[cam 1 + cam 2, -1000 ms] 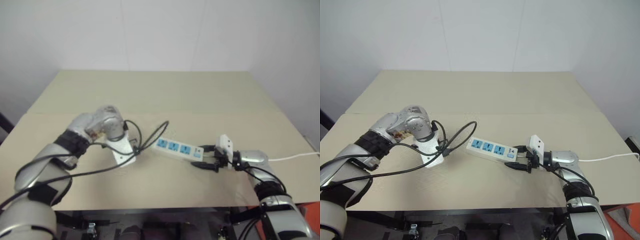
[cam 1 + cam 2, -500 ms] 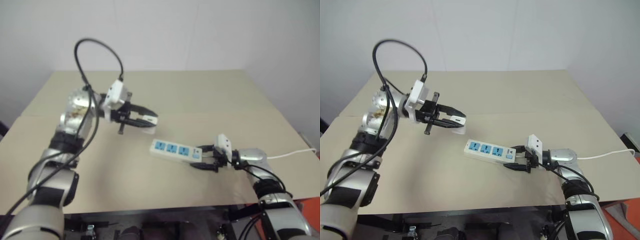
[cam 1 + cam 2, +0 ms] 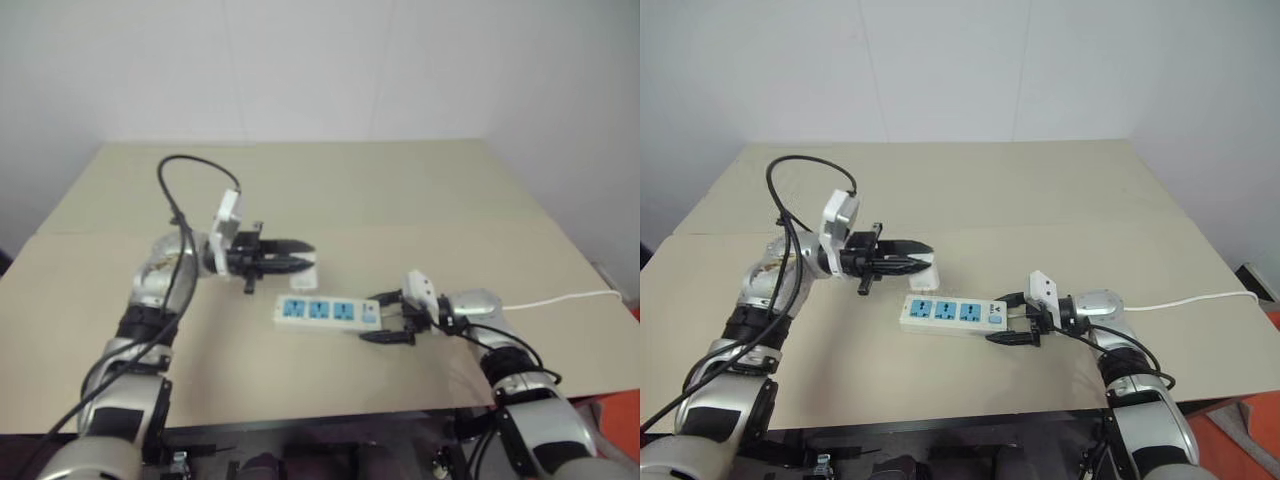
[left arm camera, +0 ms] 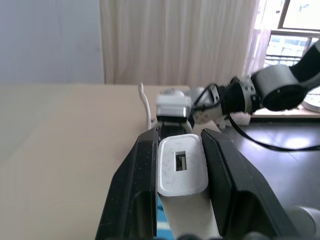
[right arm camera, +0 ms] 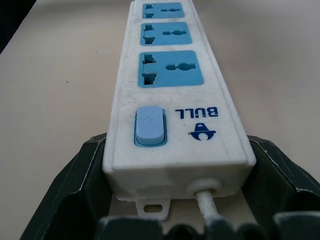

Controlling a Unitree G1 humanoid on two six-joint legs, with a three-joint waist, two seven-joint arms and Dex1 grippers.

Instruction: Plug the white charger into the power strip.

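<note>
The white charger sits clamped between the black fingers of my left gripper, which points level toward the right, well above the table. The charger hovers over the left end of the power strip. The strip lies flat on the table with three blue sockets facing up. My right gripper is shut on its switch end, one finger on each side. The strip's thin white cord runs off to the right.
The tan table reaches back to a white wall, and its front edge lies just below both arms. A black cable loops up from my left wrist. Something orange sits beyond the table's lower right corner.
My left gripper swung up from pointing down at the table, then came lower and level beside the strip, the charger in its fingers. My right gripper dragged the strip to the left.
</note>
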